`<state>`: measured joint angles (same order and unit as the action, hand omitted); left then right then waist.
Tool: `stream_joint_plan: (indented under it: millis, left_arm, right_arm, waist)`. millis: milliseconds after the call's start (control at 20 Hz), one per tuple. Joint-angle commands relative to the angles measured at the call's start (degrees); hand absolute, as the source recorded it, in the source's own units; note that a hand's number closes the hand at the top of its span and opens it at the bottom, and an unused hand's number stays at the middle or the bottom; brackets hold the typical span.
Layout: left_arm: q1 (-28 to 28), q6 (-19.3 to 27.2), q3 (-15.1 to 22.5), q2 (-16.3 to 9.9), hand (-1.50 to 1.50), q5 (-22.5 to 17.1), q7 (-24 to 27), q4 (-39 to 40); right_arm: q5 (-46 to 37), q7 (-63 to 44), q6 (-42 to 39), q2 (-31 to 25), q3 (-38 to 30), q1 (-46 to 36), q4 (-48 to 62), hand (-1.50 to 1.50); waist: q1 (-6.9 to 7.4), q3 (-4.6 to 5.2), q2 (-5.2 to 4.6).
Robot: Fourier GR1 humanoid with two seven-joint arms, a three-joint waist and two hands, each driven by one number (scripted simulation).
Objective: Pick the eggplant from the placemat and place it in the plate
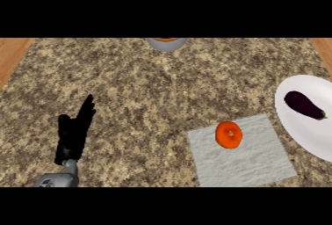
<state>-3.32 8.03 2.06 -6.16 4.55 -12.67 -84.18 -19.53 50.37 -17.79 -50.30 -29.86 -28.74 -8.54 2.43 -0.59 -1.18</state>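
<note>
A dark purple eggplant (304, 105) lies on the white plate (310, 137) at the right edge of the head view. No hand touches it. A light grey placemat (250, 162) sits left of the plate, with a round orange vegetable (229, 134) resting on its upper left part. My left hand (73, 134) stands at the lower left with its fingers straight and pointing up, holding nothing. My right hand does not show in this view.
A grey bowl (167, 43) with something orange inside sits at the far edge of the speckled counter (162, 88). Wooden strips (12, 55) border the counter at both upper corners.
</note>
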Motion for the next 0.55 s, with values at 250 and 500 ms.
stream_joint_plan:
  millis: [250,500]
  left_arm:
    - [-1.16,-0.12,0.79,1.09,0.0,-0.07,-0.9,0.06]
    - [-1.38,-1.51,0.04,-0.85,0.0,-0.25,-1.45,-0.13]
  right_arm:
    - [1.74,1.95,-1.39,-1.89,-2.07,1.64,1.14,-1.5]
    - [0.91,1.21,2.25,-0.17,-1.36,1.76,0.87,-1.5]
  waist:
    - [0.27,-0.19,-0.31]
    - [0.77,-0.14,-0.24]
